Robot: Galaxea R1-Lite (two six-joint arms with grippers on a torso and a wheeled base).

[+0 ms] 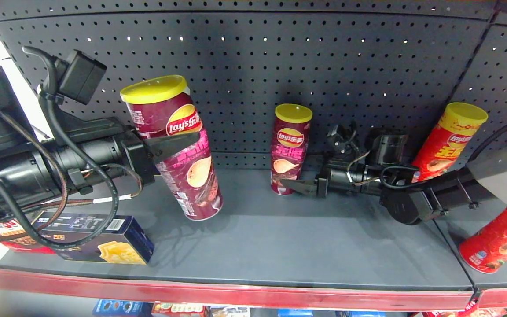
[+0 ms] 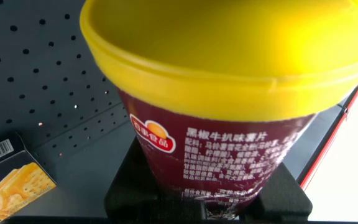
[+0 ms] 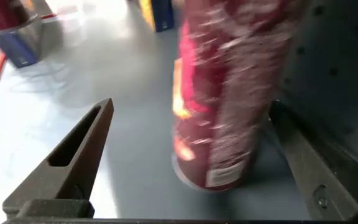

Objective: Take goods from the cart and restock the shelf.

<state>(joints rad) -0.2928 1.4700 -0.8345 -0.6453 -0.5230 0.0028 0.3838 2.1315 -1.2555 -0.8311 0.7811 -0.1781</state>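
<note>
Maroon with a yellow lid, the chip can (image 1: 192,185) is clamped across its upper body in my left gripper (image 1: 183,141). It hangs over the shelf (image 1: 280,237) with its long axis tilted, lid up and leaning to my left, base lower toward my right. My right gripper (image 3: 190,109) is spread wide with a finger on each side of a second can (image 1: 289,149), which stands upright by the pegboard (image 1: 253,57).

The small purple can (image 3: 229,93) is blurred in the right wrist view, and its top is cut off. The lid of the big purple can (image 2: 229,155) is cut in the left wrist view. At the right end of the shelf (image 1: 302,246) a standing red can (image 1: 497,240) is cut off; at its left end the left arm (image 1: 29,171) hides part of a red box (image 1: 20,244).
</note>
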